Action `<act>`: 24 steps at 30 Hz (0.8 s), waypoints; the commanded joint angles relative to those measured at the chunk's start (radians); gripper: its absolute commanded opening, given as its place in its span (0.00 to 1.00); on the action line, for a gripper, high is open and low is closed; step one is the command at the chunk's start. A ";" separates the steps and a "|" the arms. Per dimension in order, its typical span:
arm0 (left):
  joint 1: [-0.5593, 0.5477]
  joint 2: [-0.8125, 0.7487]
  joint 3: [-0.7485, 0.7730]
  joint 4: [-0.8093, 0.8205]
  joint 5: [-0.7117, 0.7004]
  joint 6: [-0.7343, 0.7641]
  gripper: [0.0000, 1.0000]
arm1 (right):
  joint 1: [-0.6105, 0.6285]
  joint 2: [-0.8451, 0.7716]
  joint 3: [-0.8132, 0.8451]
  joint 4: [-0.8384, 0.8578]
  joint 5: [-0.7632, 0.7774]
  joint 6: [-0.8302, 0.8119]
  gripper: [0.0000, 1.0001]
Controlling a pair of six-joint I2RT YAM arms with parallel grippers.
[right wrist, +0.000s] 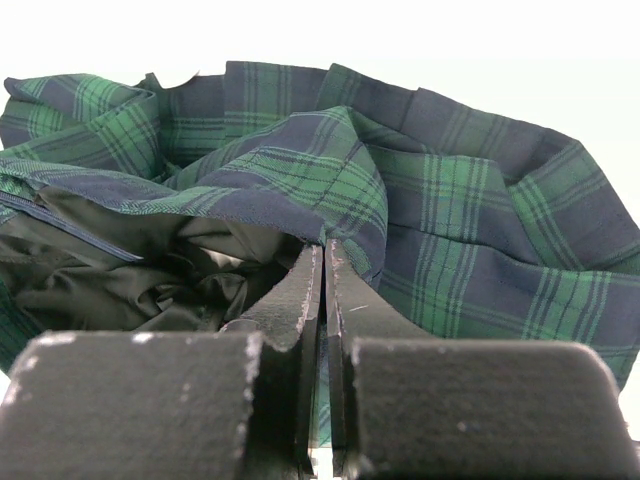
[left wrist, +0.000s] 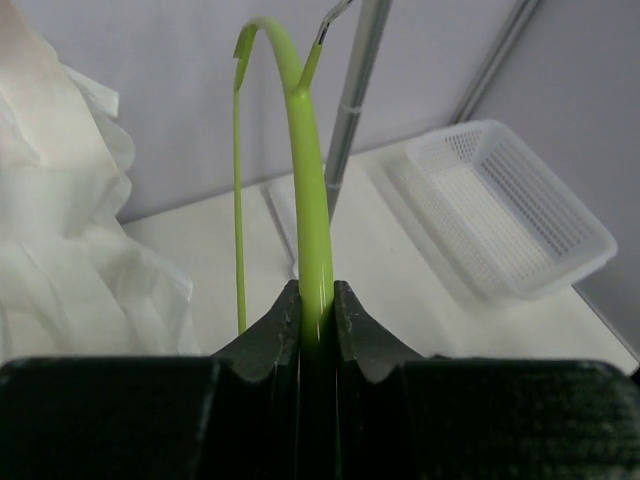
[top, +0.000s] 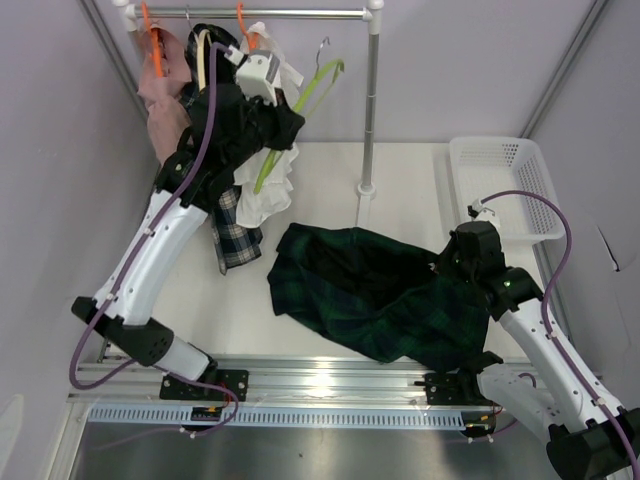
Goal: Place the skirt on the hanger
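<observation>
The skirt (top: 385, 295), dark green and navy tartan, lay crumpled on the white table (top: 330, 190), spread from the middle toward your right arm's side. Its dark lining showed at the open end, and in the right wrist view the pleats bunched up in folds right in front of the fingers. Your right gripper (right wrist: 322, 265) was clenched on the skirt's edge at the right-hand end of the cloth, jaws pressed nearly together with a fold of tartan pinched between them.

Up at the back, the lime-green hanger (left wrist: 312, 200) was off the rail, tilted, its metal hook pointing up near the upright pole (top: 372, 100). Your left gripper (left wrist: 317, 300) had it clamped: the 2 fingers squeezed a green bar of the hanger between them, and the bar rose and curved over at the top. The hanger sat well apart from the skirt, above and to the left of it in the top view.

Around the left arm hung other clothes: a white frilly garment (left wrist: 70, 230) just beside the hanger, a pink garment (top: 160, 100) at the far left, and a small blue-checked piece (top: 235, 235) dangling below. 2 orange hangers (top: 152, 45) hooked over the horizontal rail (top: 290, 14). A white slotted basket (top: 505, 185) sat on the table at the far right, beyond the right arm.
</observation>
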 commanded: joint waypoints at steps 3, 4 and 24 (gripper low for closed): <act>0.003 -0.200 -0.190 0.040 0.143 -0.012 0.00 | -0.004 0.001 0.032 -0.002 0.012 -0.028 0.00; 0.003 -0.249 -0.211 0.040 0.179 -0.013 0.00 | -0.004 -0.001 0.032 -0.002 0.013 -0.028 0.00; -0.035 -0.646 -0.653 -0.178 0.723 0.139 0.00 | -0.002 0.018 0.107 -0.051 0.018 -0.039 0.00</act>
